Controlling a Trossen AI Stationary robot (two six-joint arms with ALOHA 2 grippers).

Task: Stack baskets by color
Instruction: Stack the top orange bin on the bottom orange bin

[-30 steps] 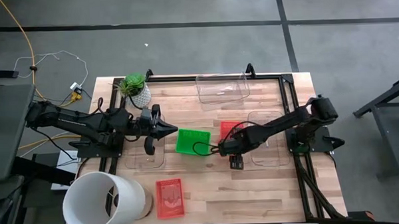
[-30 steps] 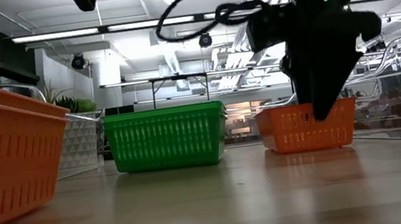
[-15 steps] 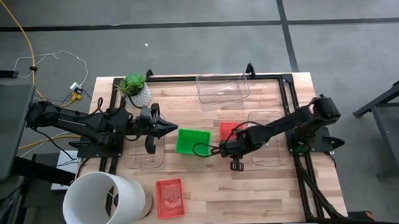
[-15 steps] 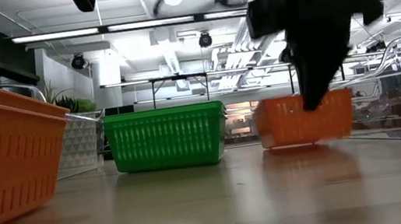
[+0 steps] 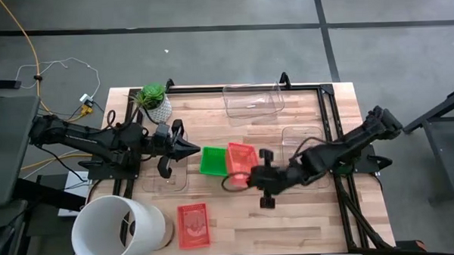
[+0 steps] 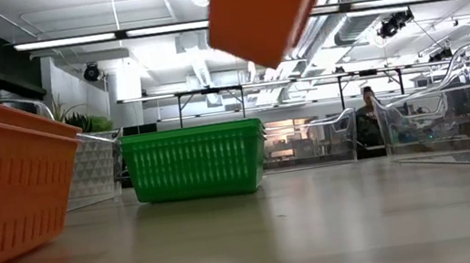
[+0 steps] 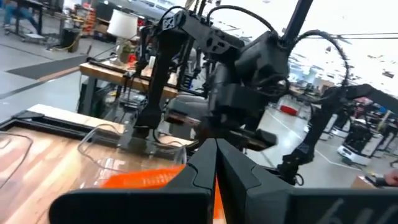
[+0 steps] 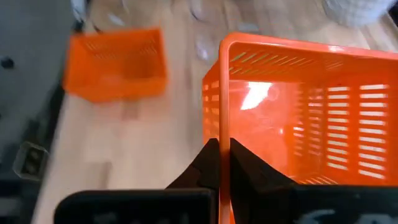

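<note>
My right gripper [image 5: 251, 172] is shut on a red basket [image 5: 241, 158], held high above the table and partly over the green basket [image 5: 211, 160]. In the low view the red basket [image 6: 268, 2] hangs tilted near the top, and the green basket [image 6: 195, 161] stands on its bottom on the wood. A second red basket [image 5: 193, 223] lies near the front edge. My left gripper [image 5: 193, 150] is shut with nothing in it; it points level toward the table's right, above a clear basket [image 5: 162, 177]. My right gripper pinches one upright mesh wall of the red basket [image 8: 221, 118], one finger inside the basket and one outside. The fingers [image 8: 245, 171] come slanting down from the table's right. The basket is lifted clear of the table and tilted.
A clear basket [image 5: 253, 101] stands at the far edge and another [image 5: 304, 170] lies under my right arm. A white bucket [image 5: 118, 230] fills the near left corner, and a potted plant [image 5: 154, 100] stands at the far left. Bare wood lies at the near right.
My right gripper has risen and gone toward the table's left with the red basket. The basket stood on the table right of the green one; now it is lifted clear, tilted, and partly over the green basket.
</note>
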